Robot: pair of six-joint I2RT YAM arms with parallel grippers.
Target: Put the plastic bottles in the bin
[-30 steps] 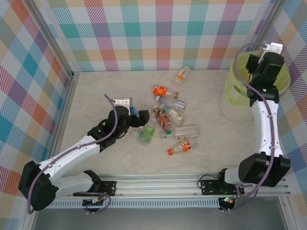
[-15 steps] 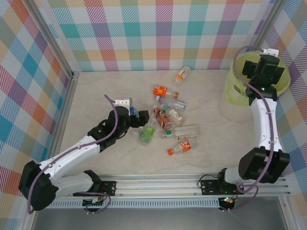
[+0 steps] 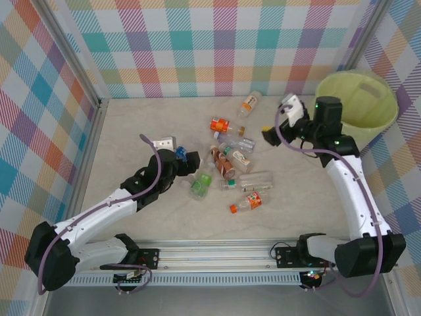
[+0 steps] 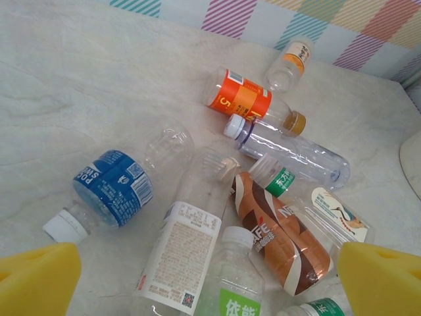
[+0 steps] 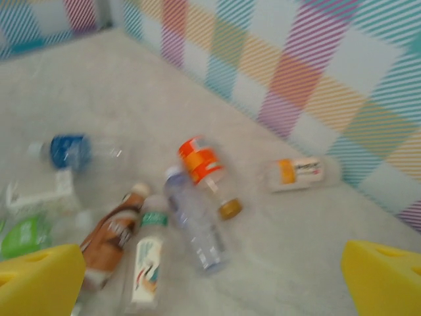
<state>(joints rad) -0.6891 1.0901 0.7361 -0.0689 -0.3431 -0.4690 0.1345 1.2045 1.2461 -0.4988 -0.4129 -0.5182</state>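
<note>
Several plastic bottles (image 3: 231,164) lie in a loose heap at mid-table, and one with an orange label (image 3: 249,103) rests apart near the back wall. The lime-lined bin (image 3: 388,108) stands at the far right. My left gripper (image 3: 192,160) is open, held well above the heap's left edge near a blue-labelled bottle (image 4: 112,187). A white-labelled bottle (image 4: 184,243) and a green-labelled one (image 4: 233,289) show below, between its yellow pads (image 4: 36,280). My right gripper (image 3: 273,131) hangs open and empty above the table left of the bin, looking down on the orange-banded bottle (image 5: 200,161) and a clear one (image 5: 194,220).
Plaid walls close the table at the back and both sides, with a metal rail (image 3: 230,253) along the near edge. Bare tabletop (image 3: 296,191) lies between the heap and the bin.
My right arm has swung left and down from over the bin to above the table, its jaws opening wider. The left gripper has barely shifted.
</note>
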